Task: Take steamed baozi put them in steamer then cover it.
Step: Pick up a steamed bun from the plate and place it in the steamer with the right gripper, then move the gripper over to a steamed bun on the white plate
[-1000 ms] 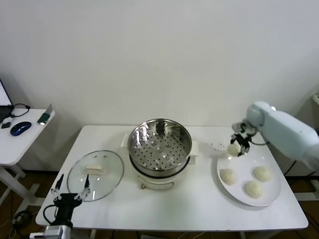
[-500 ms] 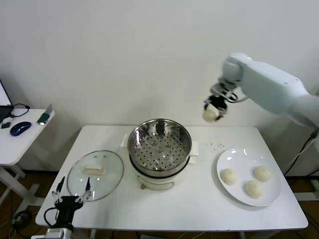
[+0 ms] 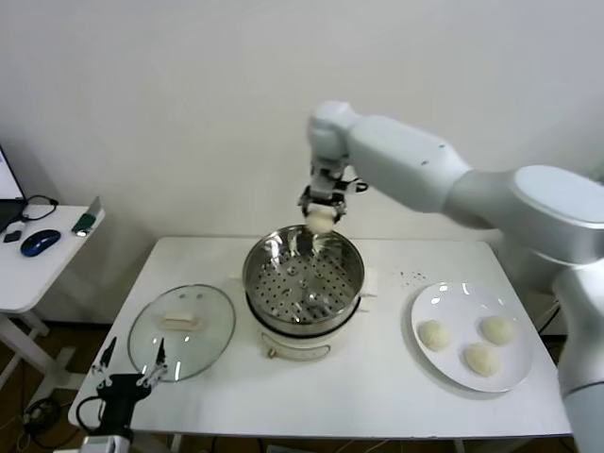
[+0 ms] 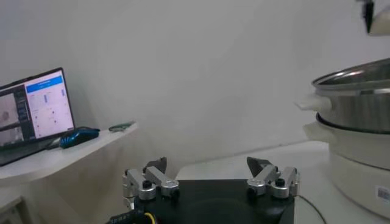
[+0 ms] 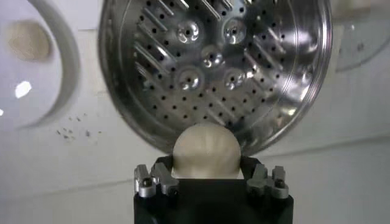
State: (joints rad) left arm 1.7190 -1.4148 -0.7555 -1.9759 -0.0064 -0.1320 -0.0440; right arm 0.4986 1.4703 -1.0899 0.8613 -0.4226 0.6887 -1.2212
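My right gripper is shut on a cream-white baozi and holds it in the air above the far rim of the steamer, a shiny steel basket with a perforated floor on a white pot base. The basket holds nothing. Three more baozi lie on the white plate at the right. The glass cover with its cream bar handle lies flat on the table at the left. My left gripper is open and empty, parked low at the table's front-left edge.
A side desk with a blue mouse stands at the far left, and a laptop shows in the left wrist view. The steamer's side shows there too. Small dark specks lie on the table behind the plate.
My right gripper has lifted one baozi off the plate and carried it up and leftward, from above the plate to above the steamer's far rim. The left arm has barely moved.
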